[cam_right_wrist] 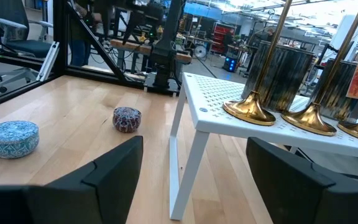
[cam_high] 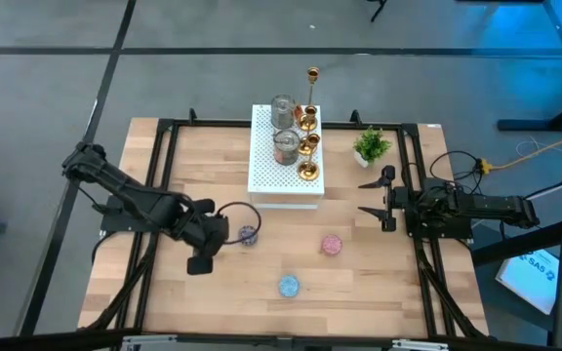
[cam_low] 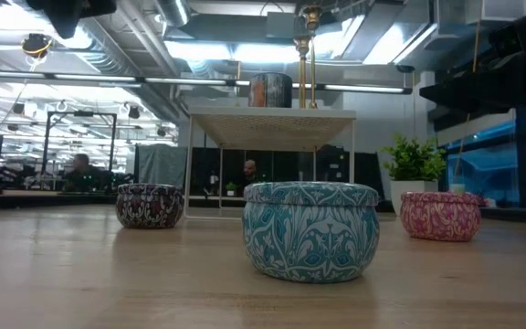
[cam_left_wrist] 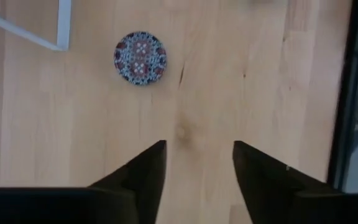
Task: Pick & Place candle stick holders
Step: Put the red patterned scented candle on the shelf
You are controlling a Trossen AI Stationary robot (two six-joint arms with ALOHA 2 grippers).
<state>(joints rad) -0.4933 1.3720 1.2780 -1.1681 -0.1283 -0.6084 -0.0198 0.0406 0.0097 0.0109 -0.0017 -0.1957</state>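
- Tins sit loose on the wooden table [cam_high: 164, 292]: a dark purple one [cam_high: 249, 235], a blue one [cam_high: 289, 286] nearest the front edge, and a pink one [cam_high: 332, 244] toward the right.
- The left gripper [cam_high: 206, 246] hovers just beside the dark purple tin, its jaws parted with only bare wood between them; it has hold of nothing.
- The right gripper [cam_high: 374, 198] waits by the small plant [cam_high: 371, 146], jaws spread wide and empty.
- On the white perforated stand [cam_high: 261, 180] the gold holders [cam_high: 307, 146] and two silvery cups [cam_high: 283, 110] stand crowded together, one tall thin stick [cam_high: 312, 83] at the back.
- The tins look like rigid, light metal with smooth round walls, likely slippery; squeezing across the middle of the side wall seems safest.
- The gold holders look top-heavy on narrow stems, though from here I can't judge their weight; gripping the stem just above the round base should keep them from tipping into neighbours.
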